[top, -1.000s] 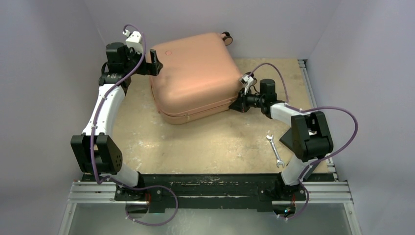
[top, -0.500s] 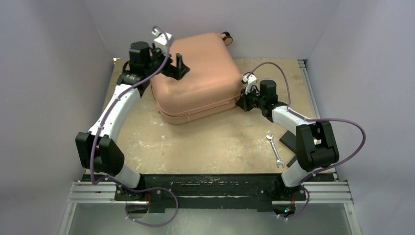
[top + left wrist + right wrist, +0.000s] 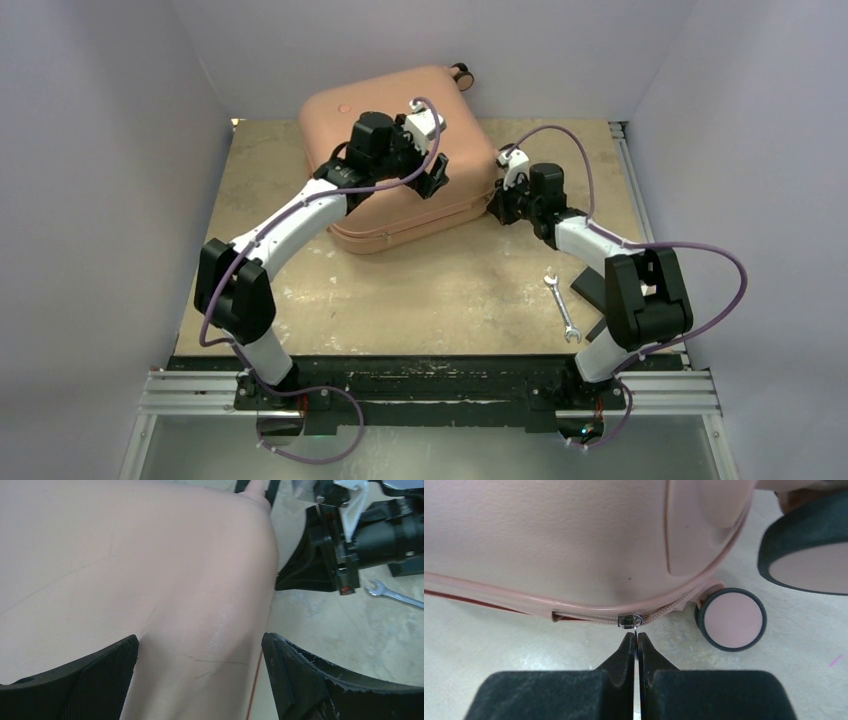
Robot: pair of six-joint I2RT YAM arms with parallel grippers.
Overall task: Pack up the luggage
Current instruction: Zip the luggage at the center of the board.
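The luggage [image 3: 325, 125] is seen lying flat and closed at the 12 o'clock end of the counter [image 3: 430, 290], its salmon-pink shell turned slightly so that one dark wheel [image 3: 462, 73] is shown at its 1 o'clock corner. The left arm [image 3: 300, 215] is stretched from 7 o'clock across the lid, and the left jaws are held wide apart just above the shell near its 3 o'clock edge; nothing is gripped between the two black fingers [image 3: 75, 685]. Whether the shell is touched by them cannot be told.

The right arm [image 3: 590, 235] is extended from 5 o'clock to the 3 o'clock side of the case. The right jaws are pressed together and clamped on the thin metal zipper pull [image 3: 636, 625], which hangs from the slider at the seam, just beside a second wheel [image 3: 730, 619] at the 3 o'clock side of the pull.

A silver wrench [image 3: 561, 306] is left on the counter at about 4 o'clock, well apart from the luggage.
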